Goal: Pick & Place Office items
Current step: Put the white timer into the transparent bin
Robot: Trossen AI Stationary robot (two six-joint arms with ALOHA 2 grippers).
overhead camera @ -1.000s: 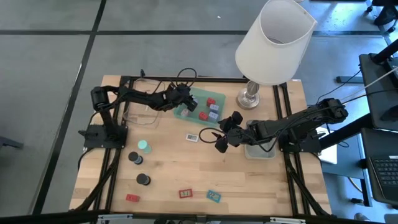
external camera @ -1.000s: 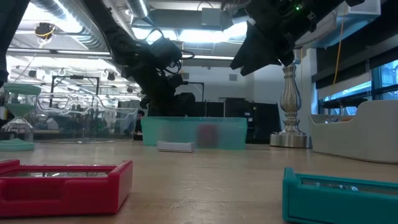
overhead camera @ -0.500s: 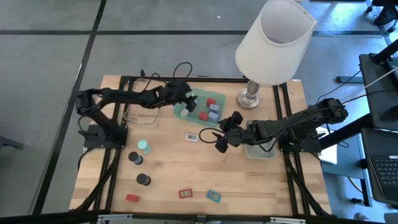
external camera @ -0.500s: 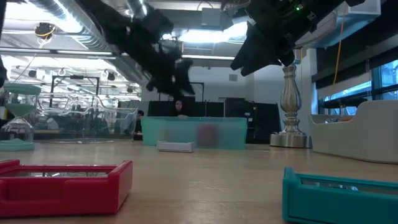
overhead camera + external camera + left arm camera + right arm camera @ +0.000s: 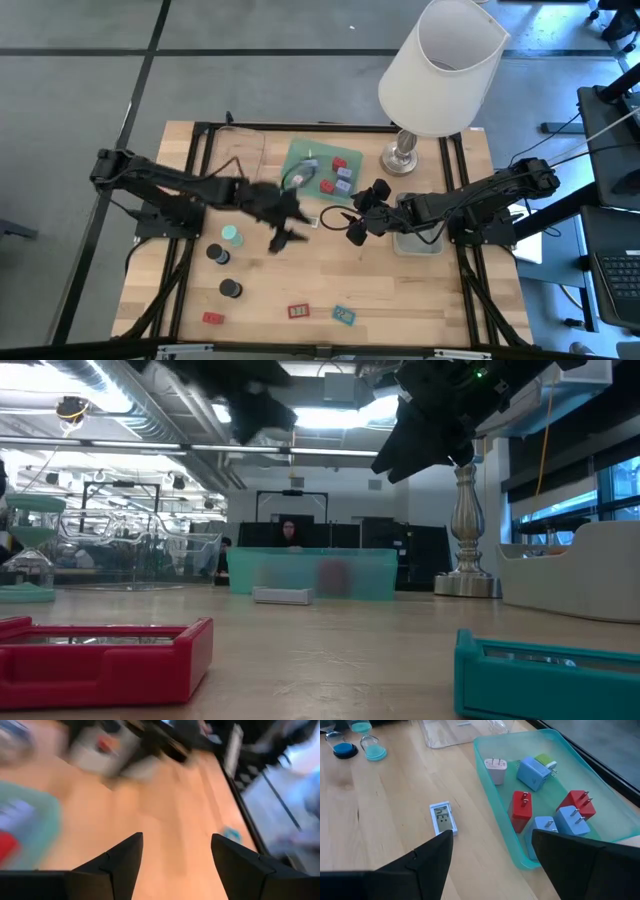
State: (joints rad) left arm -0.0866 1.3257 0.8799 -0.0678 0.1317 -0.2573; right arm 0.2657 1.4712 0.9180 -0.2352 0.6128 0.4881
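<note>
Green tray (image 5: 496, 827) holds seven plug adapters: two red (image 5: 521, 810), three blue (image 5: 531, 774), one white (image 5: 495, 770), one green. Left end effector (image 5: 283, 228) and right end effector (image 5: 358, 214) both open, empty, above worktop (image 5: 400, 290). Lamp (image 5: 440, 68) beside tray.

Red, blue, white plug blocks (image 5: 550, 815) loose in tray; flat red (image 5: 299, 312), teal rectangles (image 5: 344, 315), black caps (image 5: 231, 289) on table.

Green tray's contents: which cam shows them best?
Right wrist view: the green tray takes up about half the frame, with its red, blue and white plug blocks distinct. The high view shows the tray small, its pieces as dots. The low view shows only its frosted wall. The left wrist view is motion-blurred.
</note>
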